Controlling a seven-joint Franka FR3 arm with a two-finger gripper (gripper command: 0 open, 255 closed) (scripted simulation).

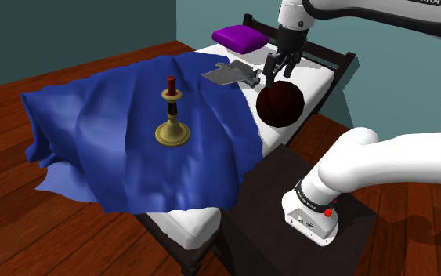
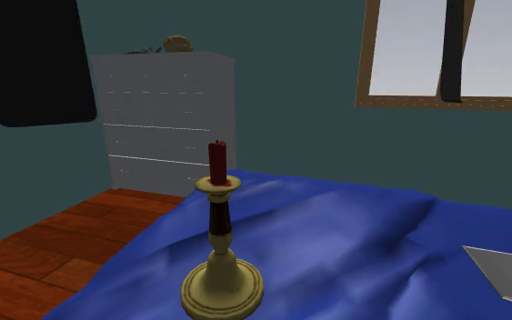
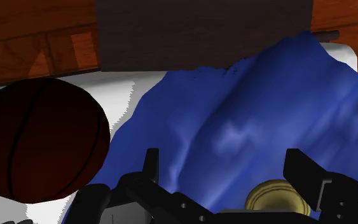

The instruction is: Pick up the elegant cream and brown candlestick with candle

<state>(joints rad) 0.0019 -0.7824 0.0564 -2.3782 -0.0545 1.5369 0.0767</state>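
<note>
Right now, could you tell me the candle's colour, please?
The candle is dark red; second exterior view shows it best.

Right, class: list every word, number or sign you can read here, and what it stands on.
None readable.
Dark marks on the white arm, at the shoulder view's top edge, are cut off and too small to read.
The candlestick and dark ball carry no text.

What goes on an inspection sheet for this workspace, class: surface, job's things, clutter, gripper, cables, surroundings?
Surface: bed draped with blue blanket.
Job's things: cream and brown candlestick upright on the blanket, dark red candle in it.
Clutter: dark ball, purple cushion, grey flat object, all on the bed.
Gripper: the gripper open, empty, near the ball, apart from the candlestick.
Cables: nothing seen.
Surroundings: wood floor, grey dresser, window.
</note>
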